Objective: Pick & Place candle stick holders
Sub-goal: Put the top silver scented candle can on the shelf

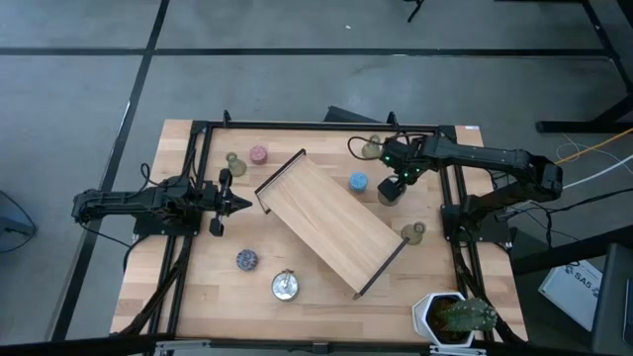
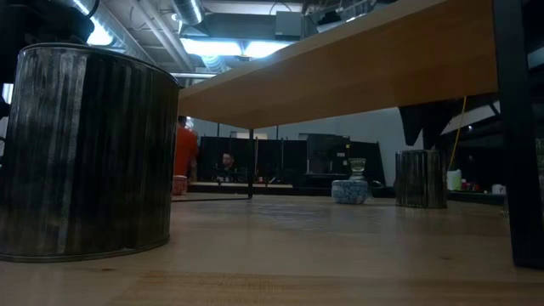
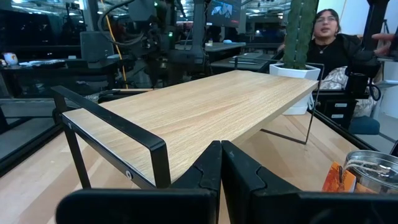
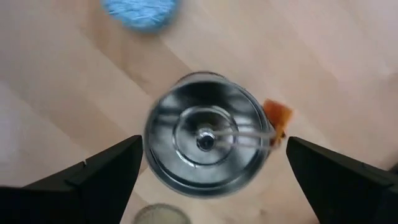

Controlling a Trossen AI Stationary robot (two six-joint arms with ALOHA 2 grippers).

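Note:
My right gripper (image 1: 394, 181) hangs open over a round shiny silver holder (image 4: 205, 140), which stands on its base on the table just right of the tray; the fingers stand on either side of it without touching. The holder carries an orange tag (image 4: 278, 117). A blue holder (image 1: 358, 181) stands beside it. My left gripper (image 1: 242, 204) is shut and empty at the table's left, pointing at the wooden tray (image 1: 331, 222). Olive-green holders stand at the far left (image 1: 235, 163), the far middle (image 1: 372, 148) and the right (image 1: 413, 232). A pink holder (image 1: 258, 154), a purple holder (image 1: 246, 259) and a second silver holder (image 1: 286, 286) stand on the table.
The long wooden tray on black legs lies slantwise across the table's middle and fills the left wrist view (image 3: 205, 112). A potted plant (image 1: 455, 316) stands at the near right corner. A black frame (image 1: 198, 138) runs around the table. A person (image 3: 329, 31) sits beyond the table.

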